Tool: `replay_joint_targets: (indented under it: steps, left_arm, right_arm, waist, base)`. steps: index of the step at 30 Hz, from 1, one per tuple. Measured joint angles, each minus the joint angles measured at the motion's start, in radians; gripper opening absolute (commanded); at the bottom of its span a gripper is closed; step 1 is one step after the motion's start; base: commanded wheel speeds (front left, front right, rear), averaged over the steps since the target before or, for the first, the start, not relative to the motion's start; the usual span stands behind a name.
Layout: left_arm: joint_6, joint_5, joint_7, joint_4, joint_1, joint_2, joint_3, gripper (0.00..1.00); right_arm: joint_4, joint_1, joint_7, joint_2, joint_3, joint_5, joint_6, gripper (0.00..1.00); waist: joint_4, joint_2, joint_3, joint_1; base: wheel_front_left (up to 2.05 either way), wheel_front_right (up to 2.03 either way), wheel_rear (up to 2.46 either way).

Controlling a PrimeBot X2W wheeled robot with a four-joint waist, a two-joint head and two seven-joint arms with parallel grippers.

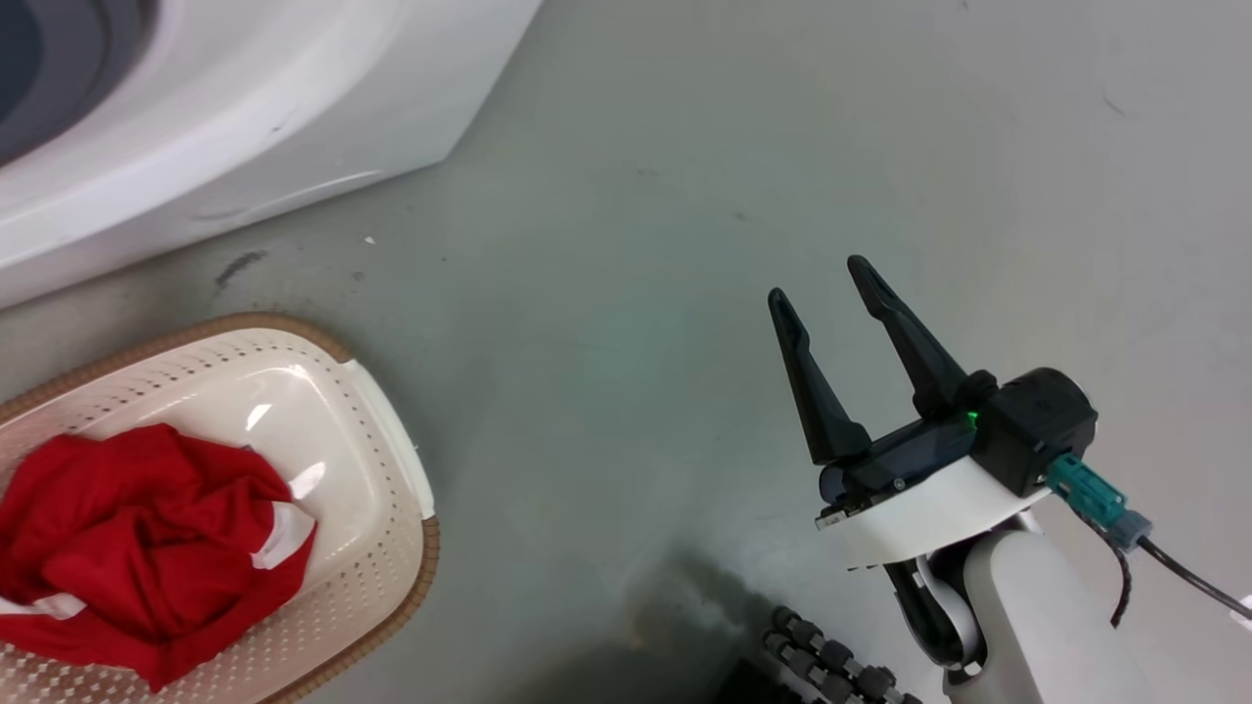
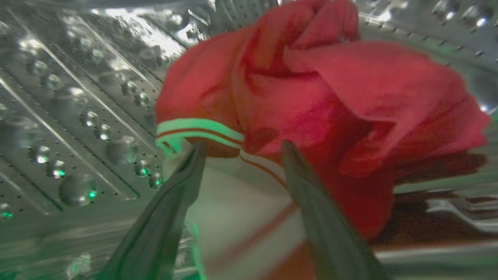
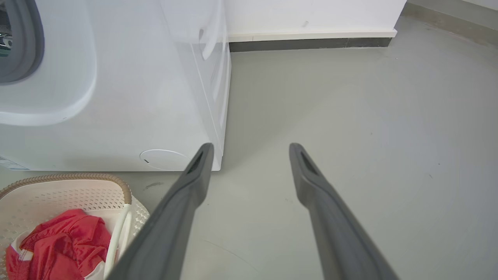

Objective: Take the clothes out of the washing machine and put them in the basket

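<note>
Grey floor [image 1: 636, 293]; right fingers [image 3: 186, 202] apart above; left fingers [image 2: 171, 210] apart, perhaps touching clothes [image 2: 311, 89].

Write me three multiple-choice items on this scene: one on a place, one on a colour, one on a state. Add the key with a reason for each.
1. Where does the red garment in front of the left gripper lie?
A. on the floor
B. in the steel drum
C. on top of the washer

2. What colour is the rim of the basket?
A. brown
B. blue
C. black

3. What state is the right gripper in?
A. shut on a sock
B. shut on a handle
C. open, holding nothing

Key:
1 B: perforated steel surrounds the garment in the left wrist view.
2 A: a brown woven band edges the cream basket.
3 C: its jaws stand apart over the grey floor.
</note>
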State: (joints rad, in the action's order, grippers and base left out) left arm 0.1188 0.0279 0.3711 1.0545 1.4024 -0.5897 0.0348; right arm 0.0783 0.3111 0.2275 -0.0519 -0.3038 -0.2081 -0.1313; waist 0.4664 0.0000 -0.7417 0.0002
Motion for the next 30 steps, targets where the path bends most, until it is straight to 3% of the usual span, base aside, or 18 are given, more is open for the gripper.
replay_joint_targets:
  steps: [3, 4, 5, 6, 12, 17, 30]
  left_arm:
    - [-0.004, 0.002, 0.04, -0.001, 0.012, -0.007, 0.001, 1.0]
    - [-0.007, 0.004, 0.081, -0.002, 0.021, -0.008, 0.0, 0.62]
    - [-0.009, 0.008, 0.094, -0.005, 0.021, -0.009, -0.001, 0.11]
    - [-0.015, 0.012, 0.105, -0.01, 0.021, -0.009, -0.001, 0.0]
    - [-0.068, 0.01, 0.051, -0.079, -0.023, -0.012, 0.002, 0.0]
    - [-0.103, 0.013, -0.06, -0.153, -0.069, -0.011, -0.002, 0.0]
    - [-0.13, 0.075, -0.412, -0.225, -0.257, 0.063, -0.021, 0.0]
  right_arm:
    - [0.01, 0.001, 0.002, 0.0, -0.005, -0.004, 0.0, 1.0]
    - [0.018, 0.003, 0.008, 0.0, -0.009, -0.011, 0.0, 1.0]
    - [0.022, 0.007, 0.01, 0.0, -0.01, -0.013, 0.0, 1.0]
    - [0.024, 0.013, 0.01, 0.0, -0.012, -0.013, 0.0, 1.0]
    - [0.036, 0.021, 0.016, 0.0, -0.015, -0.021, 0.0, 1.0]
    - [0.045, 0.024, 0.019, 0.0, -0.005, -0.021, 0.0, 1.0]
    - [0.037, 0.01, -0.001, 0.001, 0.054, 0.014, 0.0, 1.0]
  waist:
    - [0.009, 0.0, -0.009, 0.0]
    - [0.014, 0.0, -0.014, 0.0]
    - [0.016, 0.0, -0.015, 0.0]
    - [0.017, 0.0, -0.015, 0.0]
    - [0.016, 0.0, -0.006, 0.0]
    - [0.005, 0.0, 0.013, -0.0001]
    - [-0.042, 0.0, 0.119, -0.0001]
  base:
    - [0.0, 0.0, 0.0]
    - [0.0, 0.0, 0.0]
    - [0.0, 0.0, 0.0]
    - [0.0, 0.0, 0.0]
    - [0.0, 0.0, 0.0]
    - [0.0, 0.0, 0.0]
    - [0.0, 0.0, 0.0]
